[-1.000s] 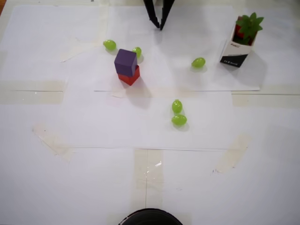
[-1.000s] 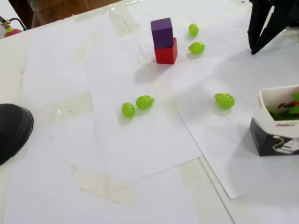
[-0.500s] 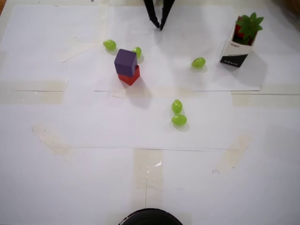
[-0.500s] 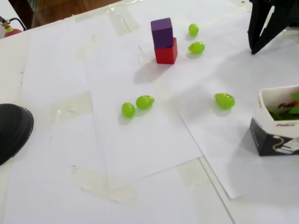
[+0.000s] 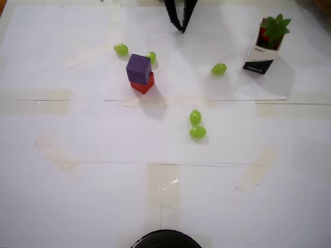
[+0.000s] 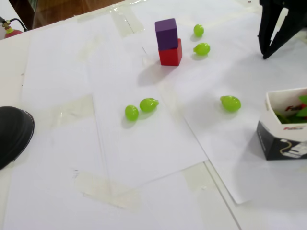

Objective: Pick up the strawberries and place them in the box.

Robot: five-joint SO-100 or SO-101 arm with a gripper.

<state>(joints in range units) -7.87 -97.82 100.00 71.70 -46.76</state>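
The white box [image 5: 257, 58] with a black band stands at the back right in the overhead view, and at the right edge in the fixed view [image 6: 278, 103]. The strawberries [image 5: 274, 27] sit inside it; green leafy tops and a bit of red show above the rim. In the fixed view only their green leaves [image 6: 287, 117] show. My gripper [image 5: 182, 29] hangs at the top centre, left of the box and apart from it. Its black fingers meet at the tips and hold nothing. It also shows at the top right of the fixed view [image 6: 264, 56].
A purple cube [image 5: 138, 66] is stacked on a red cube [image 5: 143, 84] left of the gripper. Several green grapes lie around, one [image 5: 219, 68] near the box and two [image 5: 196, 125] mid-table. A black round object [image 5: 165, 240] sits at the front edge.
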